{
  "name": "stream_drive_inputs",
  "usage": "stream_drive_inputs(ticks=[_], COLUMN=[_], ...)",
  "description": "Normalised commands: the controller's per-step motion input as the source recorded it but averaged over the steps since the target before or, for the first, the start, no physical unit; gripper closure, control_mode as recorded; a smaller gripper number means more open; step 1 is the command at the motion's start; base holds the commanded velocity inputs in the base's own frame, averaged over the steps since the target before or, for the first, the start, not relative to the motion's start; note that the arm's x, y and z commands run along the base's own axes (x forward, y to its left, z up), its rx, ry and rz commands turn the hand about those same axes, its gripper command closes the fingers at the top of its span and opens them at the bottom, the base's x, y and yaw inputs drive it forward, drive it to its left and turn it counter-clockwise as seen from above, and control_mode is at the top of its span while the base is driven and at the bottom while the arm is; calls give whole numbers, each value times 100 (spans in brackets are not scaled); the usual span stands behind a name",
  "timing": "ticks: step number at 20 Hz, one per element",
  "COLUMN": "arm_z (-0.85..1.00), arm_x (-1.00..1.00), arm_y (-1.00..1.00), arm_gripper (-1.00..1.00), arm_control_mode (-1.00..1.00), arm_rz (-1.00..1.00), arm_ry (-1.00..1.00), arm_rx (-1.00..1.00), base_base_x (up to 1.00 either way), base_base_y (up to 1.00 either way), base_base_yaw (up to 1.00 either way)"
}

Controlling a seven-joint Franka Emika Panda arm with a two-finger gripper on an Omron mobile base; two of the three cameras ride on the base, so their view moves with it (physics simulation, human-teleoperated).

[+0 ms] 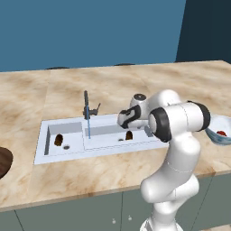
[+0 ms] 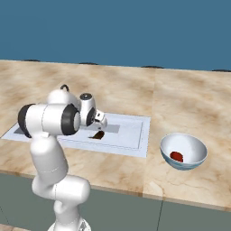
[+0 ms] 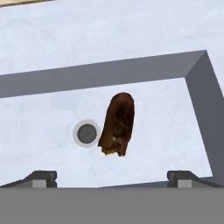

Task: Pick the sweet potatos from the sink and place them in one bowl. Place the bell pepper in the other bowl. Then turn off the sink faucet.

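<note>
Now open hand (image 3: 112, 177) above sweet potato (image 3: 117, 124), beside drain (image 3: 87, 133)

Tan marbled counter (image 1: 113, 85) under a blue wall (image 1: 90, 31); grey cabinet fronts (image 1: 67, 216) below, perhaps with small knobs

Marble counter (image 1: 113, 85) carries sink (image 1: 97, 149), pale bowl (image 2: 184, 151), brown bowl (image 1: 3, 163).

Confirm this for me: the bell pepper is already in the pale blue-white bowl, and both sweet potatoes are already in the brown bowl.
Not quite. The bell pepper is in the pale blue-white bowl, but both sweet potatoes are in the sink: one in the left compartment, the other in the right, as the left base view shows.
</note>
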Motion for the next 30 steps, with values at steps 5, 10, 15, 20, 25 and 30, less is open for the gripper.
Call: stream_drive_inputs(ticks=[5, 10, 15, 20, 25, 30], arm_z=[-29, -29, -27, -32, -28, -24], arm_x=[22, 19, 11, 4, 11, 18], arm_y=[0, 0, 0, 0, 0, 0], arm_gripper=[-100, -100, -100, -100, -100, -100], arm_control_mode=[-100, -100, -100, -100, -100, -100], arm_rz=[-4, -3, -4, -4, -3, -3], arm_ry=[2, 1, 2, 2, 1, 0], arm_rx=[0, 0, 0, 0, 0, 0], base_base_x=[0, 0, 0, 0, 0, 0], base_base_y=[0, 0, 0, 0, 0, 0], base_base_yaw=[0, 0, 0, 0, 0, 0])
